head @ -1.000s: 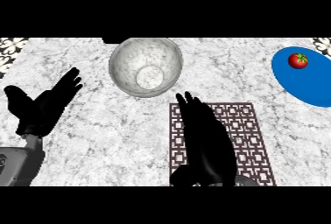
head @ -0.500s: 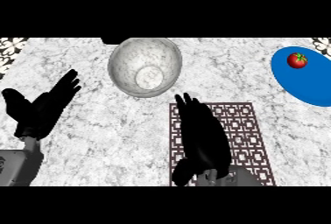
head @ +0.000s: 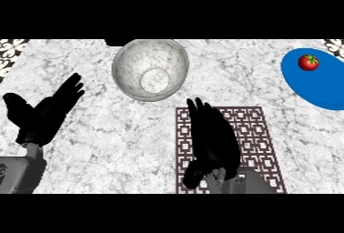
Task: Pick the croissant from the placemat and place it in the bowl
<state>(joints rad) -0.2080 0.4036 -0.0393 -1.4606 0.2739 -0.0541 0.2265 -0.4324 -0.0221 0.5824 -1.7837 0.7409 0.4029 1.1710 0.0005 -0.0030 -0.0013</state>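
The right hand (head: 214, 141) is laid flat over the mat (head: 255, 136), fingers (head: 196, 109) stretched straight toward the bowl (head: 150, 68) and released, nothing seen to be grasped. The croissant cannot be made out; whether it is hidden beneath the palm cannot be told. The left hand (head: 43, 113) is held open at the left edge above the bench (head: 107, 136), fingers up. The bowl is set just beyond the mat's far left corner. A tomato (head: 308, 62) is seen on a blue plate (head: 316, 88), far right.

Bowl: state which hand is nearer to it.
Right. The right hand lies over the placemat, its fingertips just below the bowl. The left hand rests farther away, at the bowl's lower left.
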